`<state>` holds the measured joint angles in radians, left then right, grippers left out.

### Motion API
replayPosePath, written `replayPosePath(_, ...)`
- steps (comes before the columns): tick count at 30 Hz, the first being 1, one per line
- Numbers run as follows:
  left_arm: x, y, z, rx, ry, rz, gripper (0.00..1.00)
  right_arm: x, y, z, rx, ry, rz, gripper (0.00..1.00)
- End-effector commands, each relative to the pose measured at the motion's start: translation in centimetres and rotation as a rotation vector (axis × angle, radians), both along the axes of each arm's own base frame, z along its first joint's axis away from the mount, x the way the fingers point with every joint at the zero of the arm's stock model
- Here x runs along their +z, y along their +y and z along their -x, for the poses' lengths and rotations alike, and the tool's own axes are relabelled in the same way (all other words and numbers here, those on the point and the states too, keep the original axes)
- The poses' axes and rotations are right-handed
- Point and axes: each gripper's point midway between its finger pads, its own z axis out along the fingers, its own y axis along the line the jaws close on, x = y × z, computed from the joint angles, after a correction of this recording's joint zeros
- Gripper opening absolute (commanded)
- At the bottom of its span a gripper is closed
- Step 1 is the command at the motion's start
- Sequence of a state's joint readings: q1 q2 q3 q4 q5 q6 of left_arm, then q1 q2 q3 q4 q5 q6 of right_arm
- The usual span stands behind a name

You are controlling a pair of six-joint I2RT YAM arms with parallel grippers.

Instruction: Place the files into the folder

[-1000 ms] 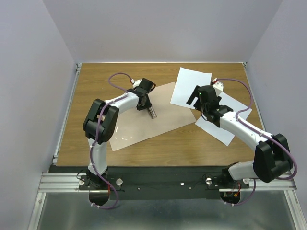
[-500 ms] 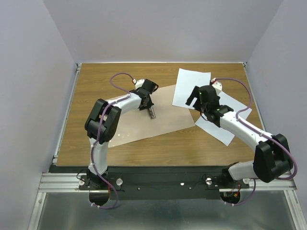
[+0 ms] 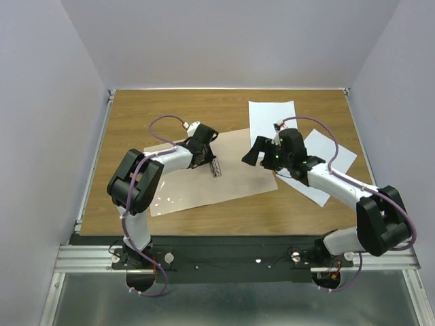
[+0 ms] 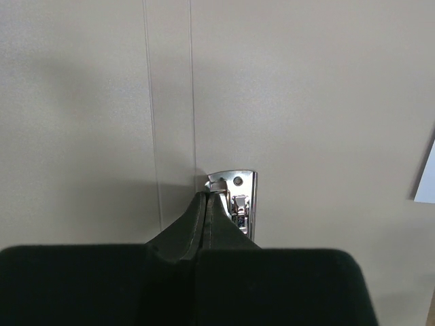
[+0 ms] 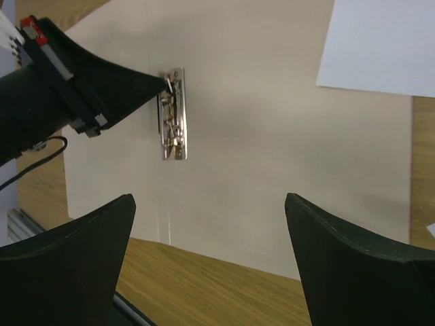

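Observation:
The pinkish-tan folder (image 3: 197, 187) lies open and flat on the table, with a metal clip (image 3: 216, 167) near its middle. My left gripper (image 3: 212, 161) is shut, its tips pinched on the far end of the clip (image 4: 238, 204). My right gripper (image 3: 254, 155) is open and empty, hovering over the folder's right part (image 5: 272, 149). One white sheet (image 3: 272, 122) lies partly behind the folder. The other sheet (image 3: 326, 166) lies to the right, partly under my right arm. The first sheet partly overlaps the folder's back right corner; the other is outside the folder.
Wooden table (image 3: 136, 115) with a metal rail (image 3: 95, 156) along its left edge and grey walls around. The left gripper (image 5: 165, 81) shows in the right wrist view at the clip's top (image 5: 173, 115). A sheet corner (image 4: 427, 180) shows in the left wrist view.
My right gripper has swung left from the sheets to over the folder's right part. The folder has shifted and turned slightly with my left gripper on its clip. The sheets have shifted a little.

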<state>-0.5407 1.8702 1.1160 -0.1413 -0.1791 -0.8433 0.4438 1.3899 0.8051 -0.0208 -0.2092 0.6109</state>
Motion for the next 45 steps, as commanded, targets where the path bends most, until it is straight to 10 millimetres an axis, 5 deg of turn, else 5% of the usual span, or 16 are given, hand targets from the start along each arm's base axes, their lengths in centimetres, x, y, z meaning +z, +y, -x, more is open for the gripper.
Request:
replayPosePath(1, -2.2, 0.5, 3.0, 0.023, 0.091, 0.015, 0.00, -0.4, 4.9, 2.5, 0.162, -0.024, -0.017, 1.00)
replayPosePath(2, -2.1, 0.5, 3.0, 0.026, 0.089, 0.019, 0.00, -0.8, 6.4, 3.6, 0.214, -0.043, 0.015, 1.00)
replayPosePath(7, -1.6, 0.6, 3.3, 0.045, 0.075, 0.042, 0.00, -3.1, 7.5, 2.7, 0.194, -0.048, 0.123, 0.97)
replayPosePath(14, -2.0, 1.0, 4.1, 0.064, 0.072, 0.061, 0.00, -5.3, 11.3, 2.3, 0.293, -0.019, 0.149, 0.81)
replayPosePath(21, -2.0, 1.2, 4.3, 0.083, 0.065, 0.076, 0.00, -6.5, 12.8, 1.6, 0.324, 0.002, 0.154, 0.50)
replayPosePath(24, -2.0, 1.3, 4.3, 0.094, 0.061, 0.078, 0.00, -7.2, 13.1, 1.9, 0.345, 0.019, 0.155, 0.44)
replayPosePath(31, -2.3, 1.5, 4.5, 0.110, 0.062, 0.085, 0.00, -8.9, 13.4, 2.3, 0.376, 0.051, 0.167, 0.35)
replayPosePath(45, -2.8, 1.8, 5.0, 0.122, 0.070, 0.085, 0.00, -9.5, 13.8, 2.9, 0.384, 0.088, 0.147, 0.33)
